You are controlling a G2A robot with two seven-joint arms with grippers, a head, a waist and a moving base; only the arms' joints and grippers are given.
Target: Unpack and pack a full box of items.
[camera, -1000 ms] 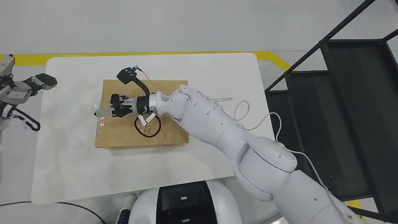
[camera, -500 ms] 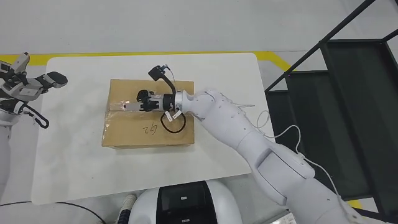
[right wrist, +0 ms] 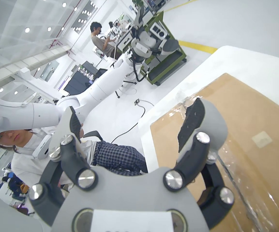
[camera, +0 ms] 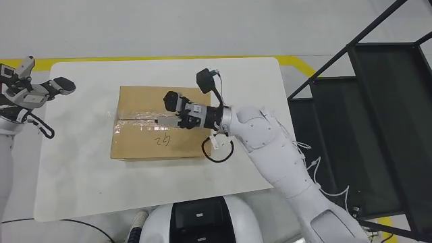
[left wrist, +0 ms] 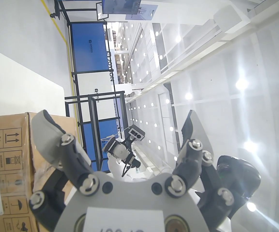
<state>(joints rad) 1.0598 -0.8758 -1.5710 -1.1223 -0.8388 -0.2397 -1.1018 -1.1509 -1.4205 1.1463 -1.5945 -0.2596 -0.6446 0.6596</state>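
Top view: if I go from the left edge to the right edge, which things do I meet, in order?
left pincer → cardboard box → black metal steps

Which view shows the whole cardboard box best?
Top view: the cardboard box shows whole, flaps closed and taped. Right wrist view catches part of its taped top; left wrist view, one labelled side.

Matt cardboard box (camera: pixel 142 142), glossy clear tape (camera: pixel 135 116), smooth table (camera: pixel 81 175)
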